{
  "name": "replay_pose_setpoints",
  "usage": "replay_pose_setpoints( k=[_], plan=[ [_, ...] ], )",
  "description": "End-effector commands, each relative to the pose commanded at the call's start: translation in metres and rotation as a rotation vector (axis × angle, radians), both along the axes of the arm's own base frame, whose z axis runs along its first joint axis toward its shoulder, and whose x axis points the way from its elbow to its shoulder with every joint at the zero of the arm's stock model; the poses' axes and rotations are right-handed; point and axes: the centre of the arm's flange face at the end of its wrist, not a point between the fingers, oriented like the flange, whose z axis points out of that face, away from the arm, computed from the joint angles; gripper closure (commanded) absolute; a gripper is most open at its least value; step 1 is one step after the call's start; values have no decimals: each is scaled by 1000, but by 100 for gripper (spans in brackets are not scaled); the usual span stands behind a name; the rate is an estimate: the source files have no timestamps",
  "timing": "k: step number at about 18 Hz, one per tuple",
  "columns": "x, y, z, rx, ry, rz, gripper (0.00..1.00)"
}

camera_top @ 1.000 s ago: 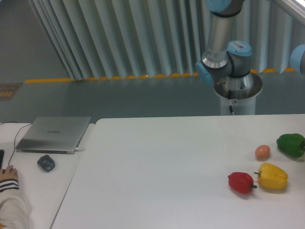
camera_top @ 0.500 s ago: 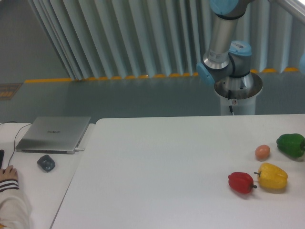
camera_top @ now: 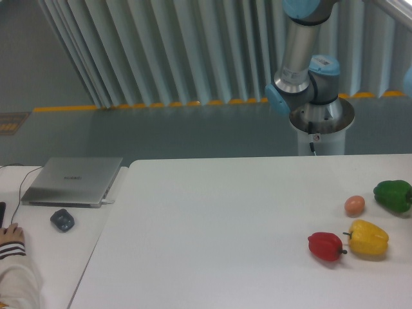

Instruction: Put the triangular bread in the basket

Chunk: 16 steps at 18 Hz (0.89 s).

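The triangular bread is out of view, and no basket shows either. The base and lower joints of my arm show, behind the table's far edge at the upper right. The arm runs up and out of the picture, so my gripper is not in view.
On the white table at the right lie a small orange-pink ball, a green bell pepper, a yellow bell pepper and a red bell pepper. A laptop, a mouse and a person's hand are at the left.
The upper arm has shifted slightly to the right at the top of the picture. The things on the table have not moved.
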Motion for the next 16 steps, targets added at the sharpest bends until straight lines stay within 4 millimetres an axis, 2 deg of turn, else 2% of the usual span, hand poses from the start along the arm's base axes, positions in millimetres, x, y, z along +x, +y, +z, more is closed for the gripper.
replay_pose_setpoints(
  k=[3, 8, 9, 11, 16],
  plan=[
    [15, 12, 8, 57, -43, -12, 0],
    [33, 33, 10, 58, -50, -54, 0],
    [45, 42, 20, 64, -36, -76, 0],
    [64, 63, 22, 63, -32, -119, 0],
    [85, 77, 23, 55, -39, -167, 0]
  ],
)
